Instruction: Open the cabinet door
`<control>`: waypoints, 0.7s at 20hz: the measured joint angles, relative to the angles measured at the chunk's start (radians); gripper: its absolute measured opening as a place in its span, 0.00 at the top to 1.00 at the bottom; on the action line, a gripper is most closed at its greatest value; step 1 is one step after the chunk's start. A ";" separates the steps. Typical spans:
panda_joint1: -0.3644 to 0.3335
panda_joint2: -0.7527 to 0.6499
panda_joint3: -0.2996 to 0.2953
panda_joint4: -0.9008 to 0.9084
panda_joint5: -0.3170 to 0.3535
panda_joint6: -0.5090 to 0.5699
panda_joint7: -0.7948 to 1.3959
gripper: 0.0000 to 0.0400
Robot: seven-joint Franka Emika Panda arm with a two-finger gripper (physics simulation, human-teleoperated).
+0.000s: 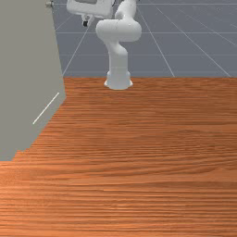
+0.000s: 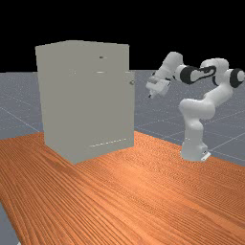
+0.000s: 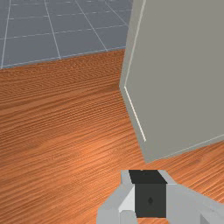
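Cabinet (image 2: 86, 100), pale grey and boxy, stands upright on the wooden table (image 2: 129, 191); in the far view the table's edges run out from behind it on both sides. Its door (image 2: 132, 112) is on the side toward my arm (image 2: 196, 110), set flat along the body as far as I can make out, with a small knob (image 2: 132, 82) high up near the cabinet's edge. Low on the cabinet's side is a thin pale slit (image 3: 134, 113).

My gripper (image 2: 150, 95) hangs tilted downward, raised well above the table, between the cabinet and my arm's base (image 2: 193, 152), and apart from the knob. It is closed. In the wrist view, the cabinet's lower corner lies just beyond my gripper (image 3: 150, 192). My base stands by the table's edge, in the front view the far one.
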 joint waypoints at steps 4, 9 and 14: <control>-0.075 -0.052 -0.053 0.010 -0.038 0.027 -0.015 1.00; -0.131 -0.077 -0.118 0.012 -0.061 0.158 -0.007 0.22; -0.145 -0.076 -0.151 0.009 -0.079 0.322 0.003 0.02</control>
